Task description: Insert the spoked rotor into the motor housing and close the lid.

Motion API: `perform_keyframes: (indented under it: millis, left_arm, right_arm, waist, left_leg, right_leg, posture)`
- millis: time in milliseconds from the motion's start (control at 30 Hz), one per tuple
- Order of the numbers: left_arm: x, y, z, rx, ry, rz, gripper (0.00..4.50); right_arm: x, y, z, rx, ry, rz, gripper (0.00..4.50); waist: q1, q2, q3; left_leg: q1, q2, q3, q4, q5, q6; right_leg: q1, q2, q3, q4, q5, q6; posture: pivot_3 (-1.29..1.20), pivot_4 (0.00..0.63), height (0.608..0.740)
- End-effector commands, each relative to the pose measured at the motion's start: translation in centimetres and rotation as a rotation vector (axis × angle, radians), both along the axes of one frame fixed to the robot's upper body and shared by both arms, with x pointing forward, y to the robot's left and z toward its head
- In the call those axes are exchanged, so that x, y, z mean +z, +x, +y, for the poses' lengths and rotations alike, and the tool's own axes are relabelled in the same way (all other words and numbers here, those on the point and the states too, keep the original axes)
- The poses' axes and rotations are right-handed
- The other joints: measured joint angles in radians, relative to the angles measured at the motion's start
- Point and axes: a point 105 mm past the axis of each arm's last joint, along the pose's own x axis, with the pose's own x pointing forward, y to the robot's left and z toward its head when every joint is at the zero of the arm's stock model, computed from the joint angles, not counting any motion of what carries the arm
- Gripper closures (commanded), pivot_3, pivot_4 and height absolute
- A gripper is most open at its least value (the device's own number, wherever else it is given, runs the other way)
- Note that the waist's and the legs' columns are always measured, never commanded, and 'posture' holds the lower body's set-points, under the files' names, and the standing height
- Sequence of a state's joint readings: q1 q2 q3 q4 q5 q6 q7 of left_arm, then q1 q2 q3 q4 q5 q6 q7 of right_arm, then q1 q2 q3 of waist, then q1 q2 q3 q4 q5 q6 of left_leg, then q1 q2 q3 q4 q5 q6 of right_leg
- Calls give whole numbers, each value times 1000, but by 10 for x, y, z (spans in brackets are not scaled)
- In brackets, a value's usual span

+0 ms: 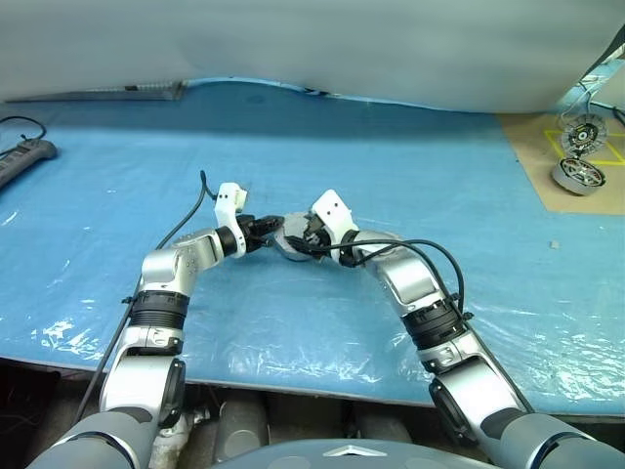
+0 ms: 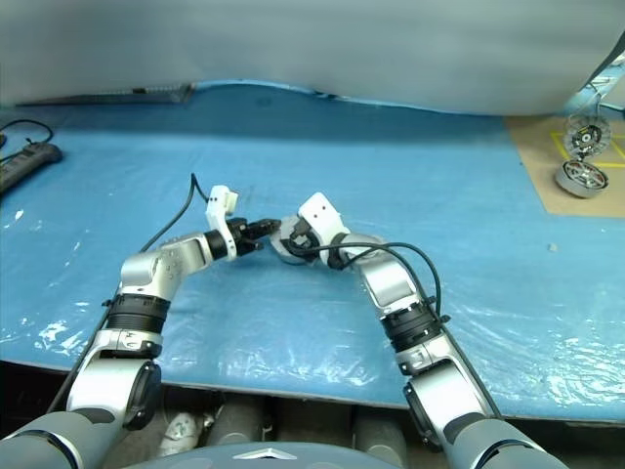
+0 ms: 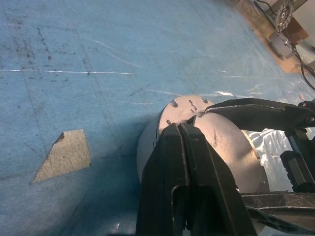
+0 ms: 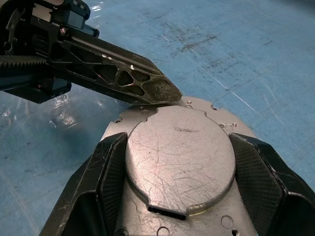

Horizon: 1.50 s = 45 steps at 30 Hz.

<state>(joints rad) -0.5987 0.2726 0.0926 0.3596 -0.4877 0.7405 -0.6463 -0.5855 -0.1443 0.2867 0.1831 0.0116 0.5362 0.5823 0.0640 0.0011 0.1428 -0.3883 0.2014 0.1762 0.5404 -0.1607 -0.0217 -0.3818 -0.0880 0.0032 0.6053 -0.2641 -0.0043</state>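
Grey metal lid [image 4: 179,157] sits between the two black fingers of the right gripper [image 4: 179,172], which hold it by its sides, above the blue table cover [image 1: 391,166]. The left gripper [image 4: 162,93] is pinched shut, its tip touching the lid's edge. Two other wheel-like parts [image 1: 579,174] rest far off on brown cardboard [image 1: 547,166].

Two grippers: left gripper [image 1: 267,233], right gripper [image 1: 299,240]. One lid [image 4: 179,157], a grey metal disc, between them. Two round wheel-like motor parts far right: one upright [image 1: 583,134], one lying flat [image 1: 578,175]. One brown board [image 1: 532,147] under those. One power strip [image 1: 24,156] far left. One blue sheet [image 1: 391,166].
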Motion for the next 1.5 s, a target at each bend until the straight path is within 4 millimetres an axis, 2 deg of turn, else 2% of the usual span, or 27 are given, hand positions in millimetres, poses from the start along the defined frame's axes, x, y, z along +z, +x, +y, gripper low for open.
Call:
perform_keyframes:
  millis: [33,167,233,333,500,633,767,967,1067,1233,1400,1500]
  left_arm:
    - [-13,-11,-4,-45,11,48,4485]
    - [-9,-24,-17,-143,4,32,4485]
    - [-11,-27,-20,-165,23,38,4500]
    - [-12,-28,-20,-165,28,45,4500]
    - [-13,-25,-17,-154,41,46,4500]
    - [-12,-23,-16,-150,46,42,4500]
    - [-11,-22,-16,-153,48,36,4500]
    - [-7,-21,-20,-158,20,27,4500]
    - [-7,-22,-22,-167,21,26,4500]
    - [-7,-21,-25,-170,19,25,4500]
    - [-9,-22,-23,-164,16,29,4500]
    - [-9,-23,-23,-162,14,30,4500]
  right_arm:
    - [-24,-5,-5,-15,-42,93,1549]
    - [-25,-6,-5,-7,-42,98,1549]
    - [-27,-7,-5,-13,-34,107,814]
    - [-30,-7,-8,-31,-30,113,34]
    - [-22,-11,-16,-59,54,130,34]
    - [7,-22,-24,-54,288,181,34]
    - [23,-24,-47,-139,478,259,34]
    - [11,-18,-78,-331,589,421,34]
    - [1,-20,-76,-358,620,544,34]
    - [-8,-23,-61,-341,731,728,34]
    - [-6,-24,-44,-292,837,854,34]
    - [-3,-20,-43,-305,901,879,34]
  waist:
    - [0,0,0]
    - [0,0,0]
    - [2,0,0]
    - [10,0,0]
    - [14,0,0]
    - [22,0,0]
    - [29,0,0]
    - [32,1,1]
    - [32,1,1]
    - [31,1,1]
    - [31,1,1]
    - [31,1,1]
  left_leg:
    - [0,0,0,0,0,0]
    - [0,0,0,0,0,0]
    - [0,0,0,0,0,0]
    - [0,0,0,0,0,0]
    - [-1,-1,0,0,0,0]
    - [-1,-2,0,-2,0,0]
    - [-3,-2,0,-3,0,0]
    - [-6,-2,0,-3,0,0]
    - [-7,-3,0,-3,0,0]
    - [-8,-5,-1,-3,0,-1]
    - [-8,-6,-1,-3,0,-1]
    - [-8,-6,-1,-3,0,-1]
  right_leg:
    - [0,0,0,0,0,0]
    - [0,0,0,0,0,0]
    - [0,0,0,0,0,0]
    - [0,0,-1,0,0,0]
    - [1,-1,0,-1,-1,1]
    - [1,-1,-1,-2,1,4]
    - [-2,-1,-1,-2,1,5]
    - [-5,-2,-1,-2,2,5]
    - [-6,-1,-2,-2,2,5]
    - [-6,-1,-2,-1,2,5]
    - [-6,-2,-3,-1,2,6]
    - [-6,-2,-3,-1,2,6]
  posture:
    - [0,150,740]
    - [0,150,740]
    - [0,150,740]
    - [0,150,740]
    - [0,150,740]
    - [0,150,740]
    - [0,150,740]
    - [0,150,740]
    - [0,150,740]
    - [0,150,740]
    - [0,150,740]
    - [0,150,740]
